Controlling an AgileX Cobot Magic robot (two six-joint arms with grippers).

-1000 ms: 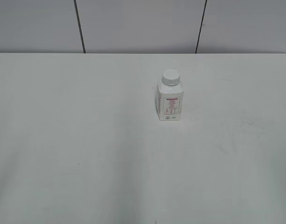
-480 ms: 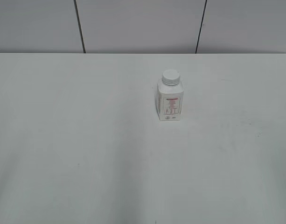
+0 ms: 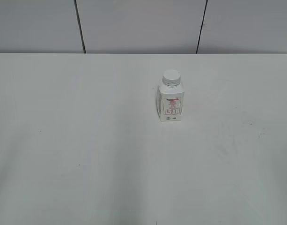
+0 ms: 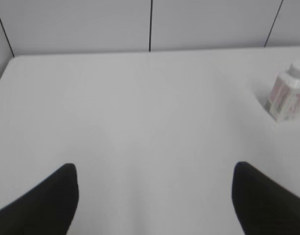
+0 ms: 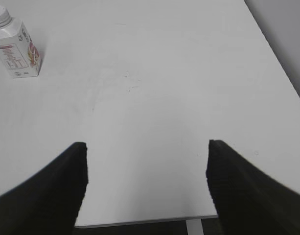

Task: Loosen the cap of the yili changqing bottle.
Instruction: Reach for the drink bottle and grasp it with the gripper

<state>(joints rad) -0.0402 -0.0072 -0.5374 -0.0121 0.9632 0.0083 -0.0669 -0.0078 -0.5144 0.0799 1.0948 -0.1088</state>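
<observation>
The yili changqing bottle [image 3: 170,102] stands upright on the white table, right of centre, with its white cap [image 3: 171,77] on the neck. It also shows at the right edge of the left wrist view [image 4: 287,95] and at the top left of the right wrist view [image 5: 16,46], cap [image 5: 0,15] on. My left gripper [image 4: 153,171] is open and empty, well short of the bottle. My right gripper [image 5: 146,147] is open and empty near the table's front edge. Neither gripper shows in the exterior view.
The white table [image 3: 87,140] runs back to a grey panelled wall [image 3: 134,23]. Its front edge [image 5: 140,221] and right edge show in the right wrist view. Faint scuff marks [image 5: 127,81] lie on the surface right of the bottle.
</observation>
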